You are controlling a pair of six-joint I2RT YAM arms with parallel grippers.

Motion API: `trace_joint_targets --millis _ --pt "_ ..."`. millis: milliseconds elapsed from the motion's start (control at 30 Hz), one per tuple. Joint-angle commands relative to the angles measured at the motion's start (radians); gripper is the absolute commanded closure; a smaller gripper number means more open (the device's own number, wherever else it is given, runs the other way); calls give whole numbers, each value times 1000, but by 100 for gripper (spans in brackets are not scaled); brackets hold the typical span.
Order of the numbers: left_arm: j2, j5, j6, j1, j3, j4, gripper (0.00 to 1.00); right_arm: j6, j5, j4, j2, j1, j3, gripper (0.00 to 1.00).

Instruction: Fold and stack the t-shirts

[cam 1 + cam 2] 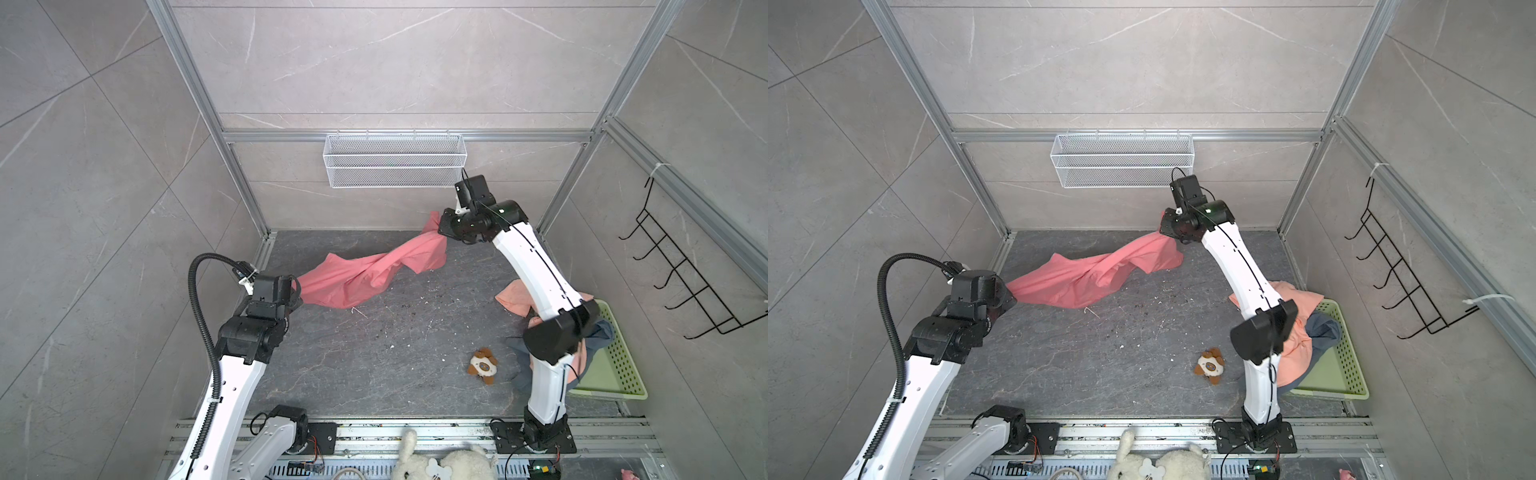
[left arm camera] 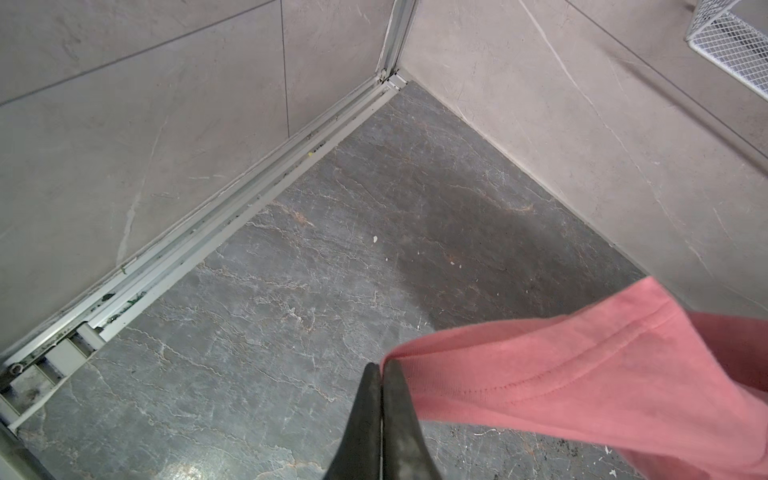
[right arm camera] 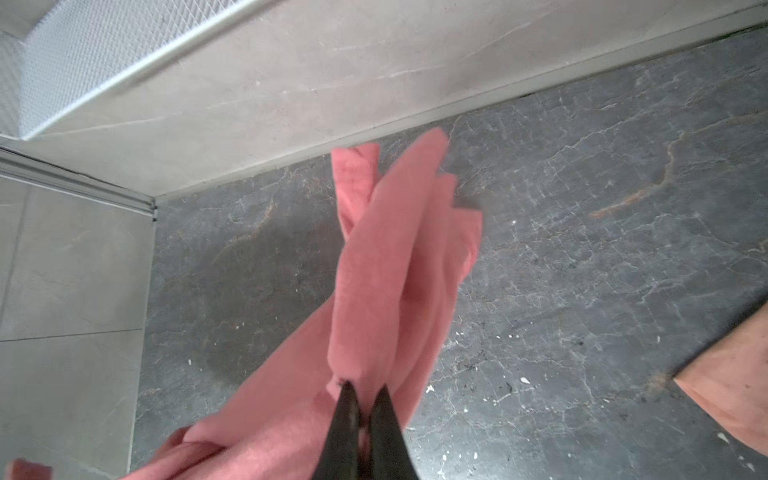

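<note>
A coral-red t-shirt hangs stretched and twisted between my two grippers over the dark floor. My left gripper is shut on its hemmed edge at the left. My right gripper is shut on a bunched fold of the same coral-red t-shirt near the back wall. A light peach t-shirt and a slate blue-grey t-shirt lie heaped at the right, partly hidden by my right arm.
A pale green perforated basket stands at the right under the heaped shirts. A small brown-and-white plush toy lies on the floor. A white wire basket hangs on the back wall. Black wire hooks jut from the right wall.
</note>
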Motion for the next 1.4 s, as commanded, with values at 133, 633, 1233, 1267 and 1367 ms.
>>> trace_joint_targets --millis 133,633,1233,1267,1367 --pt "159 111 112 41 -23 258 100 127 -118 389 -21 -46 -286 100" --pt "401 271 342 151 520 496 100 -101 -87 -34 337 -36 812 94" --pt "137 393 -61 152 -274 197 100 314 90 383 -270 7 -844 19" --pt "150 401 -53 151 -268 196 100 315 88 398 -258 7 -851 19" --pt "186 408 -47 151 -246 195 100 321 78 458 -208 7 -854 21"
